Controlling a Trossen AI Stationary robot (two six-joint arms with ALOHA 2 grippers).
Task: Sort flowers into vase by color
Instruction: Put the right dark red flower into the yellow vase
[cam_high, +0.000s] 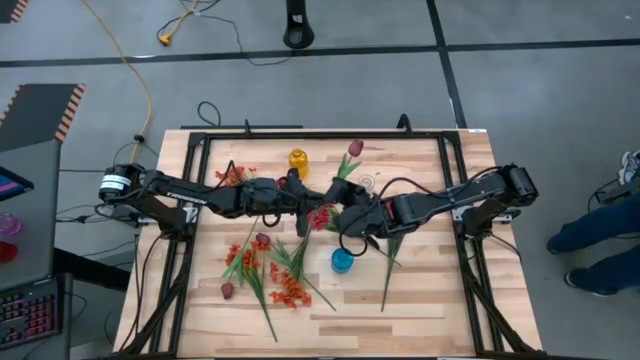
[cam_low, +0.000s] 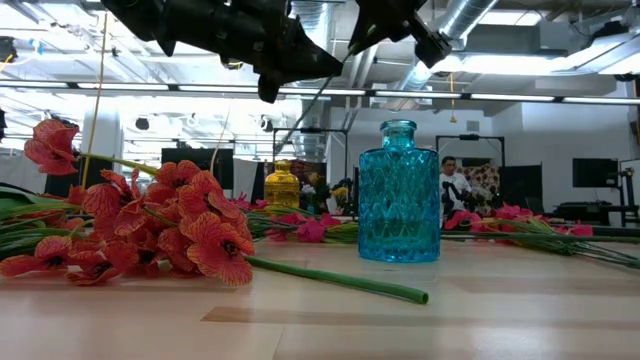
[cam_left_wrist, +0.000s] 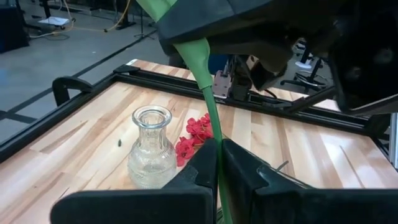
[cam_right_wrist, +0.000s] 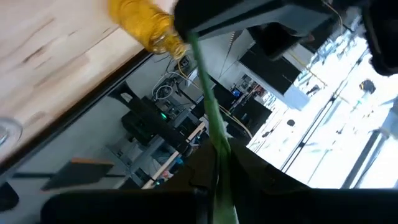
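On the pale wooden slatted table (cam_high: 420, 290), three small vases stand apart. A ribbed blue glass vase (cam_low: 399, 192) sits near the middle front, upright, with no stem visible in it. An amber yellow glass vase (cam_high: 298, 160) stands toward the far edge, and nothing shows in it either. A clear glass bulb-shaped vase (cam_left_wrist: 151, 148) stands upright just beside a crimson-pink clustered bloom (cam_left_wrist: 194, 138) that lies on the boards; the vase's neck is open and holds nothing.

Loose flowers lie across the table: orange-red clustered blooms (cam_low: 165, 228) with long green stems at the front left, a dark maroon tulip-like bud (cam_high: 353, 148) near the far edge, and further green-stemmed sprays (cam_high: 390, 262) to the right of the blue vase.

Both arms reach inward and meet above the table's centre, raised clear of the surface in the low view. The left gripper (cam_left_wrist: 219, 163) is closed tight on a long green stem (cam_left_wrist: 210, 106), which runs up between its fingers. The right gripper (cam_right_wrist: 219, 163) has the same stem passing between its fingers, which sit narrowly around it; whether they are clamping it or have let go cannot be told. The stem slants between the two grippers, above the crimson-pink bloom.
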